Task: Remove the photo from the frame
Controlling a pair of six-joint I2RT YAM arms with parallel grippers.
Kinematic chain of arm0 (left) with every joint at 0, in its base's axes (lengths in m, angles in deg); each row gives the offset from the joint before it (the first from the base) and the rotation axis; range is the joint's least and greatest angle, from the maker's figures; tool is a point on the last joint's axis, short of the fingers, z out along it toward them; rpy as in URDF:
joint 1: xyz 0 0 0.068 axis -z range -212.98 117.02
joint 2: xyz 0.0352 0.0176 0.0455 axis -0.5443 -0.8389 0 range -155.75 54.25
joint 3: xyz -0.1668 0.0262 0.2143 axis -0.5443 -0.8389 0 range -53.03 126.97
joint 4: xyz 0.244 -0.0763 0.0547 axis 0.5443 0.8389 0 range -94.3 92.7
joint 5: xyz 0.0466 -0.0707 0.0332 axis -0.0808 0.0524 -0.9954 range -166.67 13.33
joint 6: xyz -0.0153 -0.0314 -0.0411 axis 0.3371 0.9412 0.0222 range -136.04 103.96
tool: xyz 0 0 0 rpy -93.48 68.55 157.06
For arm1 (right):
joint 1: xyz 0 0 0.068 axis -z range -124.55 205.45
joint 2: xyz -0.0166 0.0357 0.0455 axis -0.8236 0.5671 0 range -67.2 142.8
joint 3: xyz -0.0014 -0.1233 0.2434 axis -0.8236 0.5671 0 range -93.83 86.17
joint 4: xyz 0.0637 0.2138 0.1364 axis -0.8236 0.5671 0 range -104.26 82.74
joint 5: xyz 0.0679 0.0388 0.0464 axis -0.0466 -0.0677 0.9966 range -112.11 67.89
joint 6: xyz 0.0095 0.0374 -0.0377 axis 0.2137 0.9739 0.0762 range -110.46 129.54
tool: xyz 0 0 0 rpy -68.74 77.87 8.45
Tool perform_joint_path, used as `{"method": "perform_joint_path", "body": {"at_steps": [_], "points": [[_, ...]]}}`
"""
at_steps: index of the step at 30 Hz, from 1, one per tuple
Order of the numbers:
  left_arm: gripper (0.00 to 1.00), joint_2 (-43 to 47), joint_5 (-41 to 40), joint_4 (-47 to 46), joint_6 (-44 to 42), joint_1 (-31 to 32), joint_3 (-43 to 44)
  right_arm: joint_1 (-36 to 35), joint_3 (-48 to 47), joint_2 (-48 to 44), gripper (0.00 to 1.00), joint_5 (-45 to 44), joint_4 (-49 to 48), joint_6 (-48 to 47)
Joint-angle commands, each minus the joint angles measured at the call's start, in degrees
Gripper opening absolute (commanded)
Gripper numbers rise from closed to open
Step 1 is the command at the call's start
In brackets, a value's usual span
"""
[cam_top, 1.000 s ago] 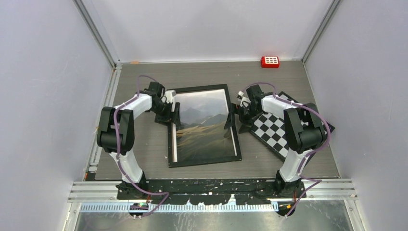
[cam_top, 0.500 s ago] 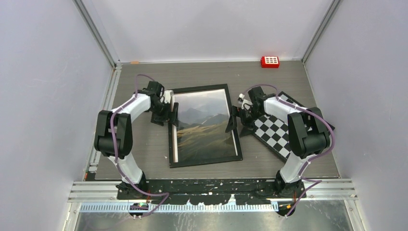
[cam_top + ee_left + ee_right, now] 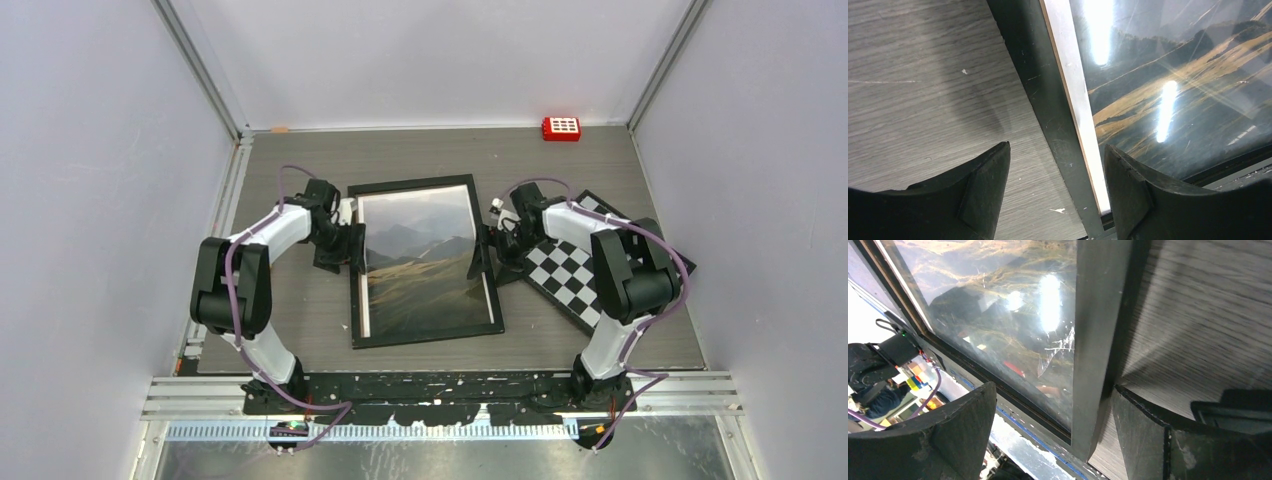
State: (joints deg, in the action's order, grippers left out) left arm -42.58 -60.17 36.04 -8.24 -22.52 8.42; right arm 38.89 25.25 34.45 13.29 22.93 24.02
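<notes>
A big grey wooden table point(image 3: 300, 170) fills the floor of the booth. In the middle of it lies the frame point(image 3: 425, 336), thin and black, with a white strip inside its left edge. It lies flat, face up, a little crooked.

The photo point(image 3: 425, 270) is inside the frame, under shiny glass that shows bright spots of light. You can see grey mountains and cloudy sky at the far end and green-brown hills at the near end.

To the right of the frame lies a black-and-white checkerboard point(image 3: 572, 272), turned at a slant. Its near corner comes close to the frame's right side.

The left claw point(image 3: 1057, 150) is down at the frame's left side, about halfway along. Its two fingers are spread wide. One finger point(image 3: 980, 192) is over the bare table and the other is over the glass, with the black edge between them.

The right claw point(image 3: 1054, 390) does the same at the frame's right side. Its fingers are spread wide too, one over the glass and one over the table, and they pinch nothing.

A small red block point(image 3: 561, 127) sits far off at the back edge of the table.
</notes>
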Motion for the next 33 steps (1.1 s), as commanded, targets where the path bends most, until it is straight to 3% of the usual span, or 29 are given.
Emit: {"method": "perform_joint_path", "body": {"at_steps": [1,4,11,16,24,33], "points": [[0.67,-0.8,-0.6,-2.0,0.3,0.4,0.8,-1.9,-0.2,0.6,0.85,0.5,-2.1,0.1],[0.59,-1.8,-0.7,-2.0,0.1,0.4,1.9,-2.0,-1.4,1.0,0.77,0.8,-2.1,0.4],[0.29,-2.3,1.3,-0.9,0.1,0.4,4.1,-2.0,-3.4,0.2,0.63,0.9,-0.8,-0.2],[0.14,-1.1,1.6,-0.4,0.4,0.4,5.1,-1.9,-4.6,-0.2,0.56,1.3,-1.8,0.4],[0.11,-2.6,1.7,-0.5,0.5,0.4,6.6,-1.9,-8.5,2.5,0.53,0.5,-2.4,0.8],[0.14,-6.8,-0.1,-1.8,0.0,0.4,9.3,-1.3,-11.0,6.0,0.53,-2.0,-2.8,0.9]]}}
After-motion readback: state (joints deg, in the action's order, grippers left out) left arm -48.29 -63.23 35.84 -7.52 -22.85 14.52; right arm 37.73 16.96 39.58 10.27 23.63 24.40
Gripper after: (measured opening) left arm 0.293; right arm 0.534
